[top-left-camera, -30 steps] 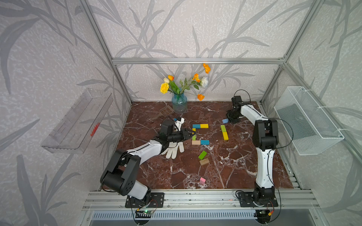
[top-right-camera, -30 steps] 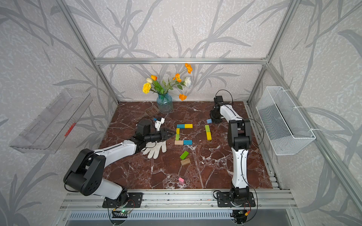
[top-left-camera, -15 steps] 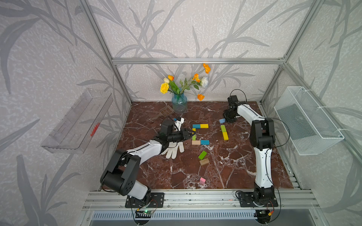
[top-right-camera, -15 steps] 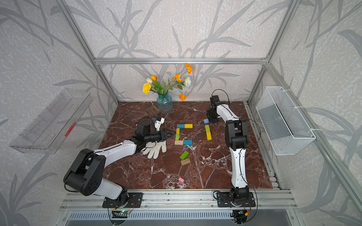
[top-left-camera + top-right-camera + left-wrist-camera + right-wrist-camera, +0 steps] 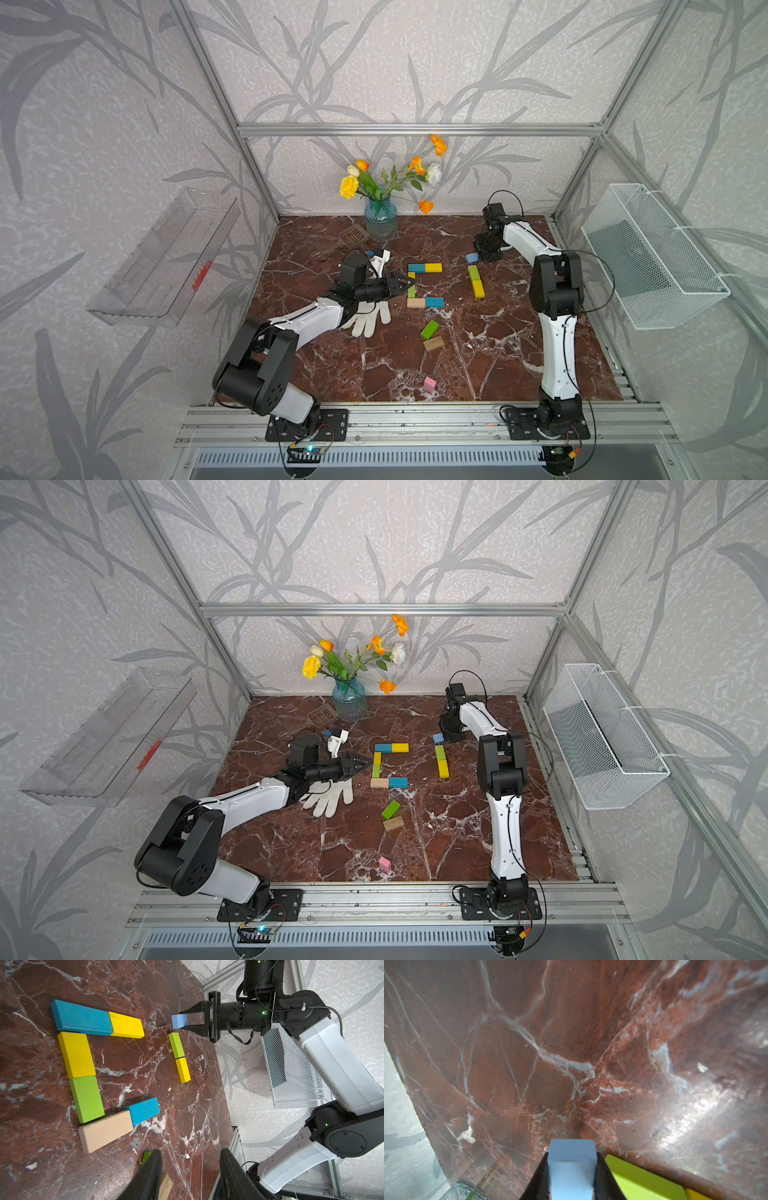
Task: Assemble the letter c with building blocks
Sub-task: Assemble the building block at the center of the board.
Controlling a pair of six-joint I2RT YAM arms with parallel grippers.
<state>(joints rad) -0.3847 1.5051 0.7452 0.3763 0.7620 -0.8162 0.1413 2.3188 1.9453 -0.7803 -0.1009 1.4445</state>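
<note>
Several building blocks lie in a C shape mid-table: blue [image 5: 416, 268] and yellow [image 5: 433, 268] at the far side, yellow and green [image 5: 86, 1098] down the left, plain wood [image 5: 415, 303] and blue [image 5: 434, 302] at the near side. To the right of it, a green block [image 5: 473, 273] and a yellow block [image 5: 478, 288] lie end to end. My right gripper [image 5: 572, 1159] is shut on a light blue block [image 5: 572, 1167] at the green block's far end, low at the table. My left gripper [image 5: 190, 1167] is open and empty, just left of the C, over the glove.
Loose green [image 5: 429, 329], wood [image 5: 433, 343] and pink [image 5: 429, 384] blocks lie nearer the front. A white glove [image 5: 368, 318] lies under my left arm. A flower vase [image 5: 380, 220] and a brown spatula [image 5: 352, 237] stand at the back. A wire basket [image 5: 648, 257] hangs on the right wall.
My right gripper has shifted a little to the left with the light blue block in it. The left arm has not moved.
</note>
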